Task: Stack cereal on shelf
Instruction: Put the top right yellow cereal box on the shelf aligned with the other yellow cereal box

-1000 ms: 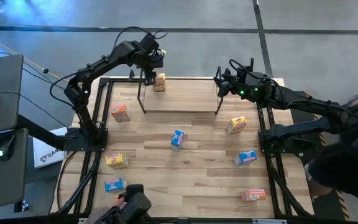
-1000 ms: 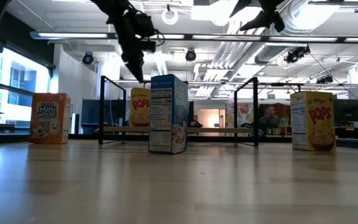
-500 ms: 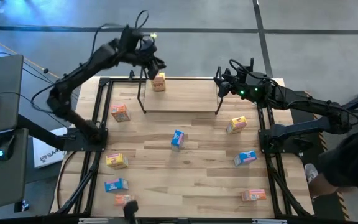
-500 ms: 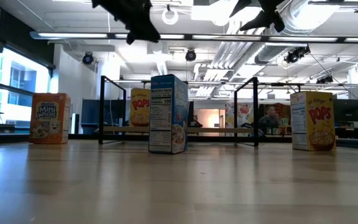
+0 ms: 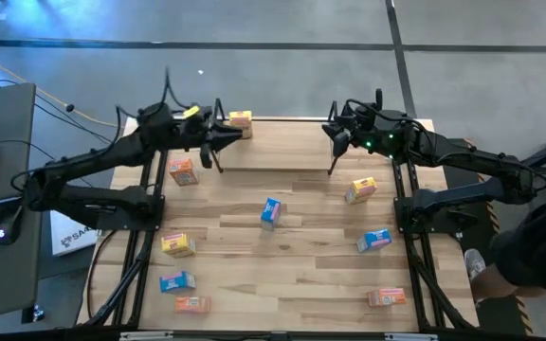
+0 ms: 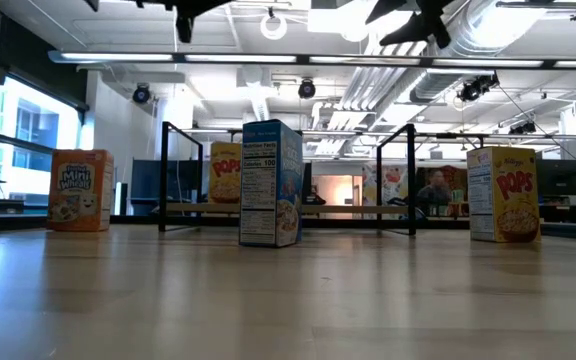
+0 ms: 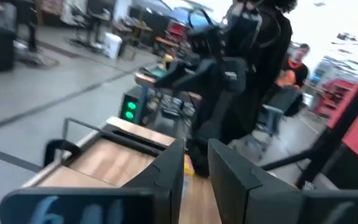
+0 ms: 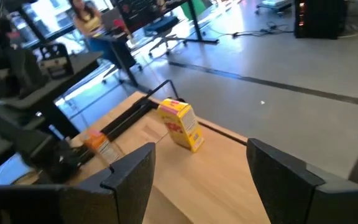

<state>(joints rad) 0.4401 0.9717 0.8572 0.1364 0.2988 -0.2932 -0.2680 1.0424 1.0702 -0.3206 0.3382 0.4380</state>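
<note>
One camera looks straight down on the whole table (image 5: 292,218), another sits low at tabletop height facing the room, both wrist cameras look forward closely; all share the shelf (image 5: 273,147).

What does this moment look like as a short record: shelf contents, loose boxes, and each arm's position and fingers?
shelf: back of the table, one yellow cereal box on it
loose boxes: eight on the table, among them a blue box at the centre
left gripper: raised beside the yellow cereal box, holding nothing, fingers close together with a narrow gap
right gripper: raised over the shelf's right end, fingers wide open, empty
</note>
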